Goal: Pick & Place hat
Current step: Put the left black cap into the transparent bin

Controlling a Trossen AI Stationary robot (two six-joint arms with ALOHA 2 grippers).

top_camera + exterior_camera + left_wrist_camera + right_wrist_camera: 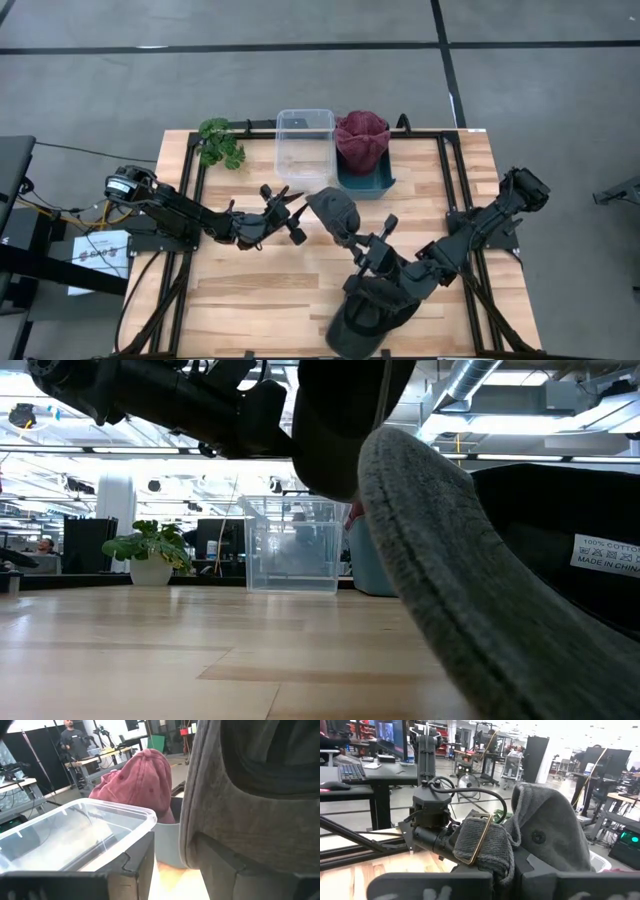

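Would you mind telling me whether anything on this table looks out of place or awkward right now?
One thing: a dark cap lies at the table's near edge, partly under the right arm, with its brim overhanging the edge. The grey cap hangs in the right claw; the red cap sits tidily in its blue bin.

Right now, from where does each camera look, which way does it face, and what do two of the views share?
High view: above the table, facing straight down; both arms show, right gripper shut on the grey cap, left gripper beside it.
Low view: at table-top height, facing the clear box and plant; an arm crosses overhead.
Left wrist view: faces the red cap in its blue bin.
Right wrist view: faces the left arm past the grey cap.
Shared: the grey cap shows in all four.
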